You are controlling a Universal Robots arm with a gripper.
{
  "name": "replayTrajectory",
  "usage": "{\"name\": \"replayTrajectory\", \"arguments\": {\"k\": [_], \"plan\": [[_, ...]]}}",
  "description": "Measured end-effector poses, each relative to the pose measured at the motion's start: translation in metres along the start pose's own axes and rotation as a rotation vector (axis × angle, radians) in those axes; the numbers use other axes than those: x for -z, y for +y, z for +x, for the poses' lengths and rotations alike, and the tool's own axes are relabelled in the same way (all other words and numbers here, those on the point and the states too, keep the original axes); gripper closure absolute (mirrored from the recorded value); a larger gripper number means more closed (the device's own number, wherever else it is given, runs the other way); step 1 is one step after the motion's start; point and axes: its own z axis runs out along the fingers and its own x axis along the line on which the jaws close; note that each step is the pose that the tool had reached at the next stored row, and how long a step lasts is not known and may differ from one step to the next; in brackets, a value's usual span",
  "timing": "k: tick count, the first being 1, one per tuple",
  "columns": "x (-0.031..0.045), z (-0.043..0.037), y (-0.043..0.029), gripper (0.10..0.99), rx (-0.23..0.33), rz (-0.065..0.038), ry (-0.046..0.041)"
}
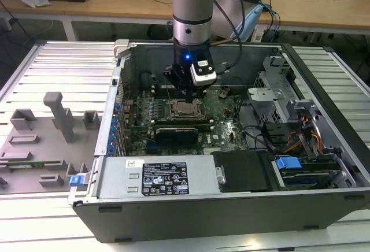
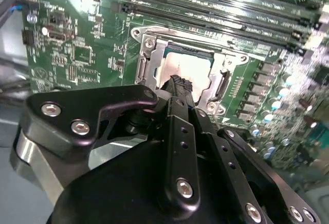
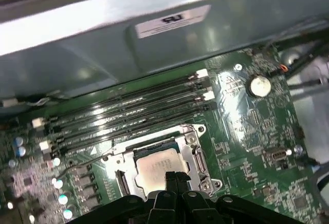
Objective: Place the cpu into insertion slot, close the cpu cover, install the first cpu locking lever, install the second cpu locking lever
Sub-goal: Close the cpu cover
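hand (image 3: 172,179) clenched, grasping nothing, right over the cpu (image 3: 157,168), contact unclear. cpu seated in the slot (image 3: 121,181), cover (image 3: 193,141) lowered around it, memory rows (image 3: 133,106) just beside the slot.

We see the cpu (image 3: 154,166) seated in the insertion slot (image 3: 122,181), with the cpu cover (image 3: 193,137) framing it. The claw (image 3: 173,175), tips pressed together, hangs over the cpu's edge.

This looks like a robotics lab: a robot arm (image 1: 193,9) hangs over an opened desktop computer case (image 1: 231,206) lying on a slatted aluminium table (image 1: 58,61), with grey moulded part fixtures (image 1: 34,142) beside it and cable-strewn wooden desks (image 1: 115,3) behind.
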Motion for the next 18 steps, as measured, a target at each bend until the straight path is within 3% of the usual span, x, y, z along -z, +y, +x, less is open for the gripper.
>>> {"name": "replayTrajectory", "arguments": {"k": [3, 7, 9, 11, 18], "plan": [[-0.0001, 0.0001, 0.0000, 0.980, 0.061, 0.006, -0.0012], [-0.0003, 0.0009, -0.0002, 0.980, 0.156, 0.024, -0.0054], [-0.0006, 0.0043, -0.0006, 0.980, 0.180, 0.024, -0.0056], [-0.0007, 0.0099, -0.0018, 0.980, 0.190, 0.024, -0.0056], [0.0029, 0.0100, -0.0019, 0.980, 0.195, 0.027, -0.0066]]}}
